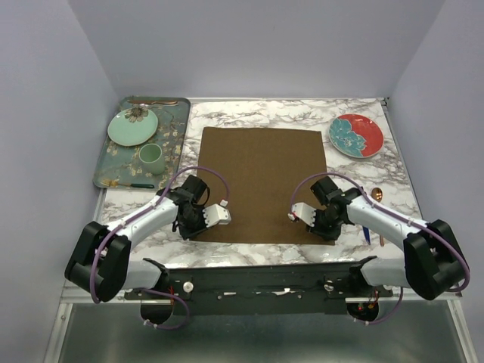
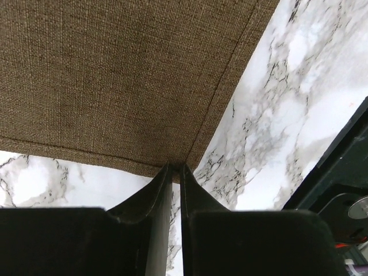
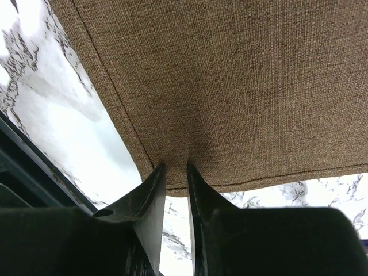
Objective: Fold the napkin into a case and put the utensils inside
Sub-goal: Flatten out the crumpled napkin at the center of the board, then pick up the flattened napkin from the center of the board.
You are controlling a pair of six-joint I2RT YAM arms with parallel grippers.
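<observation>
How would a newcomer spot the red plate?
Start at the marble table, then the brown napkin lying flat in its middle. Past the napkin's far right corner sits the red plate, alone on marble. It bears a teal flower; the mint plate sits on the tray.

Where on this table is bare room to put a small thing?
Bare marble lies between the napkin and the red plate, and in the strip behind the napkin. Crowded: the tray at left, the utensils at right.
</observation>
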